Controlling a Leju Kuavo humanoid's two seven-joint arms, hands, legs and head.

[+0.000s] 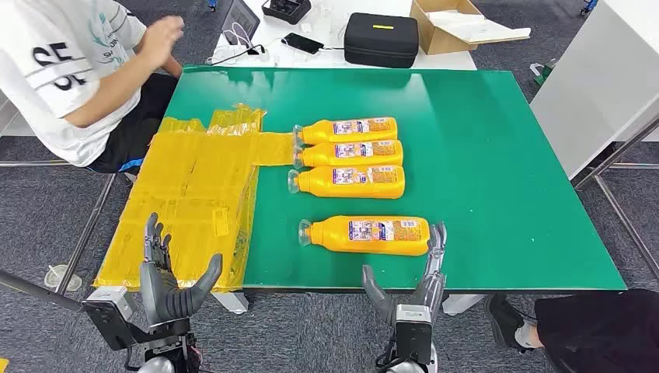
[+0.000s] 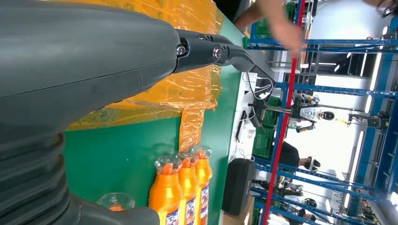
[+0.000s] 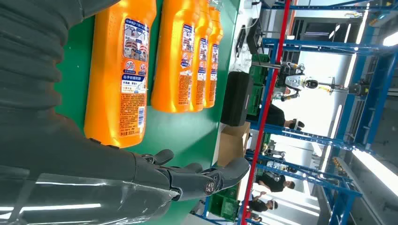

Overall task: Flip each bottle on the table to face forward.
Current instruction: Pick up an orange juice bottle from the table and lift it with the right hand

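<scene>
Several orange bottles lie on their sides on the green table (image 1: 482, 140), caps to the left, labels up. Three lie close together in a row (image 1: 348, 154); the fourth bottle (image 1: 365, 235) lies alone nearer the front edge, and is also in the right wrist view (image 3: 119, 70). My right hand (image 1: 416, 284) is open at the front edge, its fingertips (image 1: 437, 237) well above the table. My left hand (image 1: 167, 280) is open, held over the near corner of the yellow film (image 1: 186, 202). The left wrist view shows the three bottle caps (image 2: 183, 161) beyond the hand (image 2: 84, 61).
Crinkled yellow plastic film covers the table's left part. A person in a white shirt (image 1: 70, 62) sits at the far left with a hand raised. Beyond the table stand a black case (image 1: 381, 39) and an open cardboard box (image 1: 458, 23).
</scene>
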